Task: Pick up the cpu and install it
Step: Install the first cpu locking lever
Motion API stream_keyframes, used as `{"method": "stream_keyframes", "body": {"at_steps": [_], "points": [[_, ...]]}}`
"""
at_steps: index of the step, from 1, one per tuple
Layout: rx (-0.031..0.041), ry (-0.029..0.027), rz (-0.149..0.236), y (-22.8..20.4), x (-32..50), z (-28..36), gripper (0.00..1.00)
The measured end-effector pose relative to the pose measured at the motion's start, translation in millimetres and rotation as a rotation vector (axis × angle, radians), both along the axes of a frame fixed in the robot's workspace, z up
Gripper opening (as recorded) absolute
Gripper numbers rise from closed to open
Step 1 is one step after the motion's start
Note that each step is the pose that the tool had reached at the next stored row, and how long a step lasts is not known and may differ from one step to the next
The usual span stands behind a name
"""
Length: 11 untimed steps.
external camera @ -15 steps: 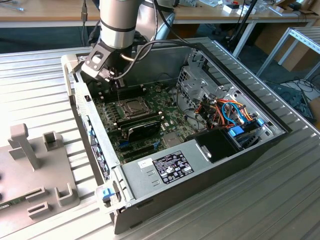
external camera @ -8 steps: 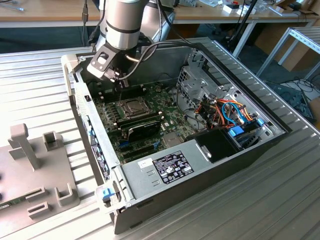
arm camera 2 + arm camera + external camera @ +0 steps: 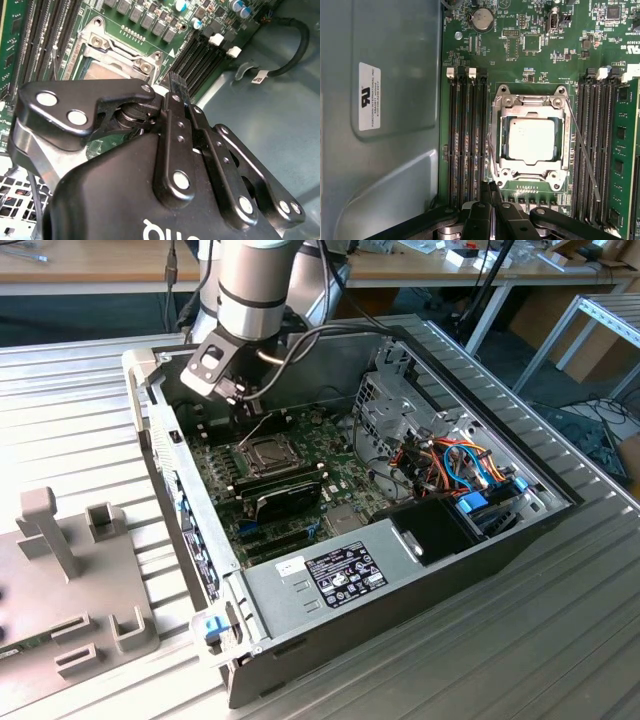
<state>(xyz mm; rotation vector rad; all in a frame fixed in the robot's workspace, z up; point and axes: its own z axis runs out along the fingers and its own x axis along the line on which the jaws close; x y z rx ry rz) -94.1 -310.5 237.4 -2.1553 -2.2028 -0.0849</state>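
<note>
Plainly the first hazard: bent contact pins, from a cpu [image 3: 531, 141] seated slightly skewed under the metal retention frame [image 3: 530, 169] and then pressed on. Found in the first wrist view lying flat in the socket [image 3: 505, 150] on the green motherboard [image 3: 495, 65], silver top up, bordered on all four sides by that frame, between two banks of memory slots [image 3: 465, 150]. Judged seated, yet not provably locked: thin wire lever [image 3: 581, 150] slanting away from the frame's side, seemingly unlatched. Second hazard: snagging that lever or scraping the board, given a gripper [image 3: 490, 189] just beside the socket's edge, near one end of the frame. Third: catching the black cable [image 3: 303, 45] at the wall of the open computer case [image 3: 400, 625] with the bulky wrist. Jaws pressed fully together, tip against tip, no gap to speak of in both wrist views; nothing between them, nothing carried. Fingertips [image 3: 175, 87] poised over the board by the socket's corner, apparently clear of the frame, though contact hard to rule out from these angles. In the exterior view, low inside the case above the socket area, well apart from the grey fixture [image 3: 60, 580] on the exterior view's left
</note>
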Motion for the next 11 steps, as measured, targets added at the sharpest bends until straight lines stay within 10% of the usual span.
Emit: {"method": "stream_keyframes", "body": {"at_steps": [4, 11], "points": [[0.0173, 0.0027, 0.000, -0.4, 7.1, -2.6, 0.11], [0.0184, 0.0048, -0.001, -0.6, 13.8, -3.6, 0.11]]}}
